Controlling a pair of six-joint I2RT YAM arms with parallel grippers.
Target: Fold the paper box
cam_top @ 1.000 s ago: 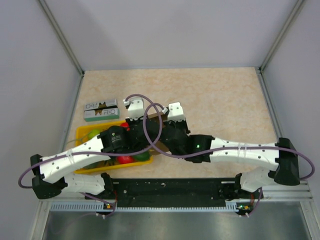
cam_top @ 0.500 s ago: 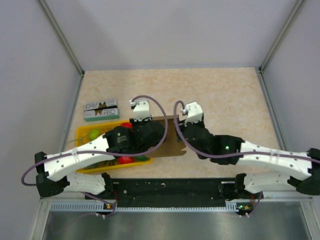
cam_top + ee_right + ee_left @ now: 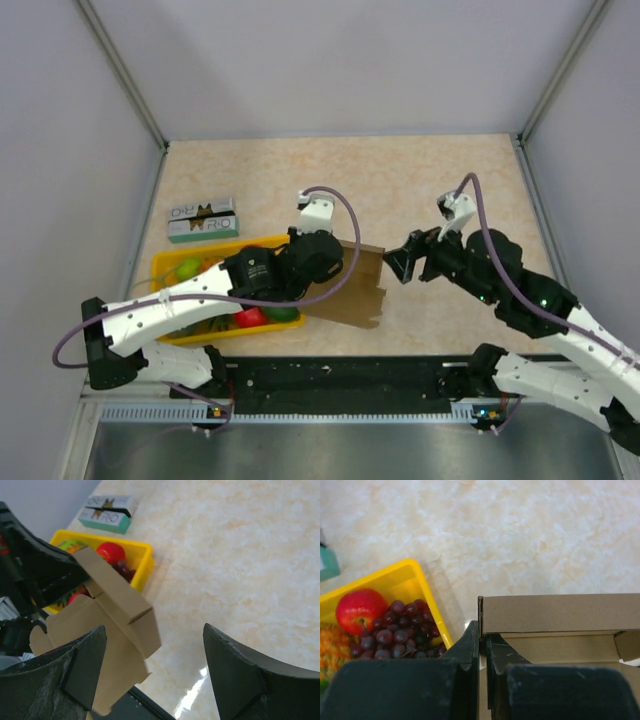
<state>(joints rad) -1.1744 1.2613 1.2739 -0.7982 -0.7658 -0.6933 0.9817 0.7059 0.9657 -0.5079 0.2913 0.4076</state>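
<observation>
The paper box (image 3: 357, 287) is brown kraft cardboard, partly folded, with one side wall standing up; it lies just right of the yellow tray (image 3: 165, 267). My left gripper (image 3: 338, 262) is shut on the left end of that upright wall (image 3: 560, 614), with the cardboard edge pinched between its fingers (image 3: 470, 640). My right gripper (image 3: 404, 263) hangs open to the right of the box, apart from it. In the right wrist view the box (image 3: 120, 605) sits left of centre, near the left finger (image 3: 87, 660), and nothing is held between the wide jaws.
The yellow tray (image 3: 405, 575) holds a red apple (image 3: 357, 607), dark grapes (image 3: 400, 627) and other fruit. A green-and-white carton (image 3: 202, 220) lies behind the tray. Grey walls close in the table on three sides.
My right gripper has opened and drawn back to the right, off the box. The left arm has carried the box a little to the right, still gripping it.
</observation>
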